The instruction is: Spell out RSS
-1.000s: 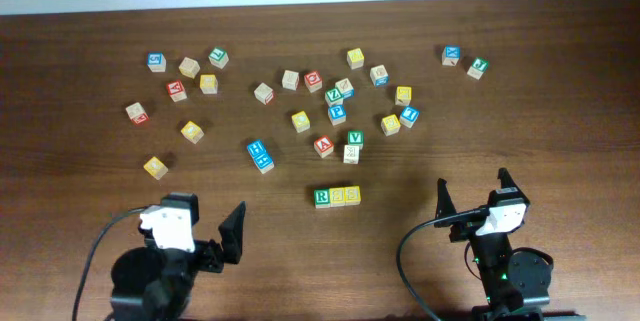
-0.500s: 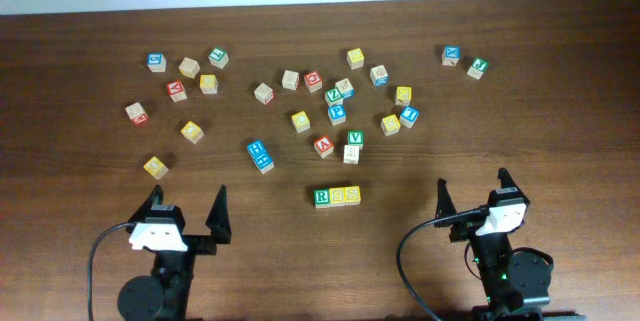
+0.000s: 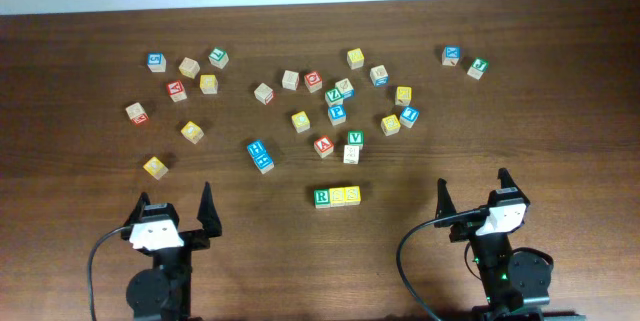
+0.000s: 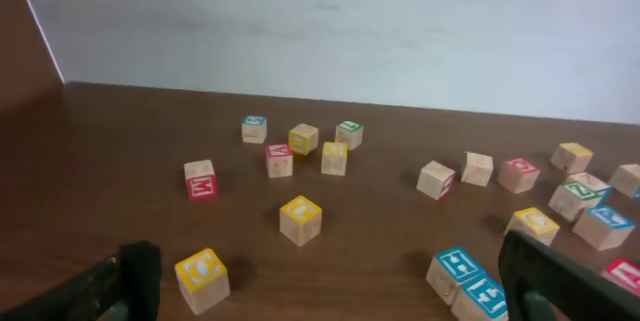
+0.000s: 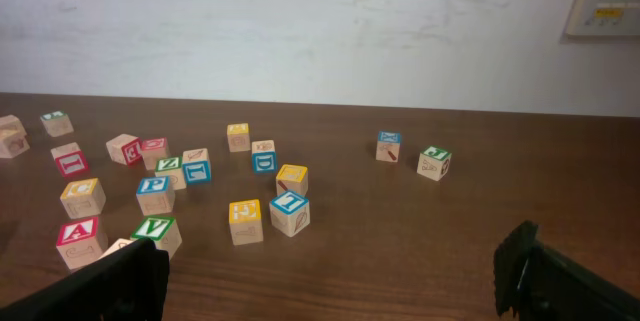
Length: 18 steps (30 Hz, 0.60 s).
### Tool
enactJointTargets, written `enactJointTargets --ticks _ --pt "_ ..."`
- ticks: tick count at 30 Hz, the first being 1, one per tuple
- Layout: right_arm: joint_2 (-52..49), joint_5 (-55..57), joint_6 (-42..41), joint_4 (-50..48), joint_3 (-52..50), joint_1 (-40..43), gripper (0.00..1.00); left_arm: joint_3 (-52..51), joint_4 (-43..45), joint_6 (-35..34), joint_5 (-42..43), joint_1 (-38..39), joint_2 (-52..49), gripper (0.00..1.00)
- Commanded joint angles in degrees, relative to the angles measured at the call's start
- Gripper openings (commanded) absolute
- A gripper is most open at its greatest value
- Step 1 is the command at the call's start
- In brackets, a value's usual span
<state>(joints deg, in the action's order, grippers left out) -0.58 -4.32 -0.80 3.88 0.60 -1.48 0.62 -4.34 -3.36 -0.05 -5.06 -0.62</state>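
A row of three blocks [image 3: 337, 196] lies side by side at the table's middle front: a green R block [image 3: 322, 197], then two yellow S blocks [image 3: 345, 195]. My left gripper [image 3: 176, 209] is open and empty at the front left, well left of the row. My right gripper [image 3: 472, 192] is open and empty at the front right. The row shows in neither wrist view. The left wrist view [image 4: 330, 281] and the right wrist view [image 5: 335, 266] show scattered letter blocks beyond the open fingers.
Many loose letter blocks are scattered across the back half of the table. A blue pair [image 3: 260, 155] lies left of the row, a yellow block [image 3: 154, 167] just ahead of my left gripper, and a green V block [image 3: 355, 139] behind the row.
My left arm has swung from pointing right to pointing straight ahead and settled at the front left. The right arm and the blocks have not moved.
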Motion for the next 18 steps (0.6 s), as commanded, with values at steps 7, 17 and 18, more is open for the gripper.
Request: enactJointTargets --ticks 7,17,18 --pt "0.26 0.09 0.35 0.37 -0.28 0.37 0.98 -0.15 -0.50 3.41 -0.61 -0.37 0.35 0.99" --pt "0.26 0.09 0.35 0.37 -0.28 0.37 0.98 -0.15 -0.52 0.63 -1.22 0.17 0.33 0.99" --pt "0.26 0.07 0.35 0.37 -0.28 0.37 0.98 -0.15 -0.50 0.61 -1.22 0.70 0.35 0.99"
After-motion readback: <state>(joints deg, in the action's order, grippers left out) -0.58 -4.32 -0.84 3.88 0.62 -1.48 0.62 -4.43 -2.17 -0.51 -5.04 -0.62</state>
